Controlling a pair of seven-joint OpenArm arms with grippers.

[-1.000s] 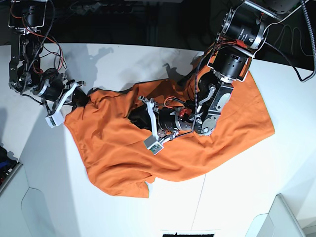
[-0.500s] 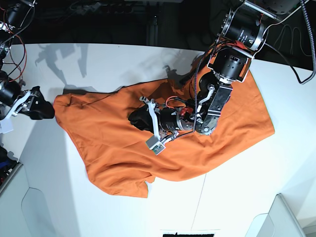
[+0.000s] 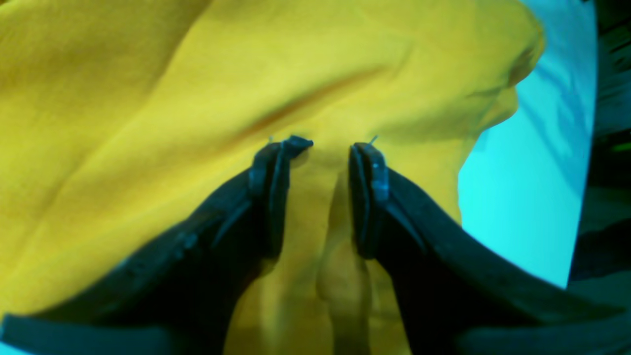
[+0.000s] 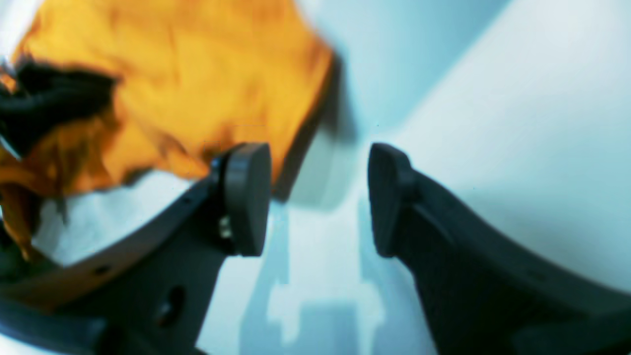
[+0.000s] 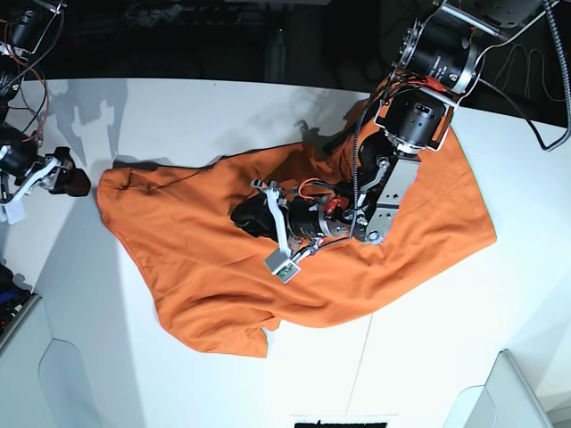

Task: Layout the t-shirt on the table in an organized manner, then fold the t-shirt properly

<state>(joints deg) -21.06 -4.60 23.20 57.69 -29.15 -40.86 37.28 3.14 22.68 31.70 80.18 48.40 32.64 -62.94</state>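
Observation:
The orange t-shirt [image 5: 205, 267] lies spread but wrinkled across the white table [image 5: 223, 116], its lower corner folded under. My left gripper [image 5: 248, 217] hovers over the middle of the shirt. In the left wrist view its fingers [image 3: 276, 197] stand partly apart with nothing between them, the t-shirt [image 3: 148, 98] lying below. My right gripper [image 5: 78, 183] hovers just left of the shirt's left corner. In the right wrist view the right gripper [image 4: 318, 197] is open and empty over the table [image 4: 493, 123], with the t-shirt [image 4: 197, 74] beyond it.
A thin dark seam [image 5: 361, 357] runs down the table's near part. Grey box-like surfaces sit at the lower left [image 5: 27, 357] and lower right [image 5: 517, 392]. Dark space and cables lie behind the table's far edge.
The right gripper dragged the shirt's left corner out to the left, flattening that side, then let go and opened. The left arm has stayed in place over the shirt.

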